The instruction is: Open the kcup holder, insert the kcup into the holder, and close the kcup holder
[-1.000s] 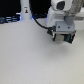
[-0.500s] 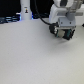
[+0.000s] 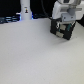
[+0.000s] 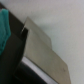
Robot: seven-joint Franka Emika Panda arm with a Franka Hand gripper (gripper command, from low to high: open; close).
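Observation:
In the exterior view the black boxy shape at the far right of the white table is my gripper. It hangs over bare table. The picture is too blurred to show how the jaws stand. In the wrist view a dark body with a tan-grey flat panel (image 4: 44, 50) fills the frame; it seems to be part of my gripper. A blurred green shape (image 4: 4, 30) at the edge seems to be a part on my gripper. I cannot tell whether the kcup is held.
A tall white cylinder with a blue glow (image 3: 25, 10) stands at the back, toward the exterior view's left. The white table (image 3: 30, 55) spreads in front of my gripper. A dark background lies behind the table's far edge.
The gripper has shifted slightly toward the exterior view's right and back, staying over bare table. Nothing else has visibly moved.

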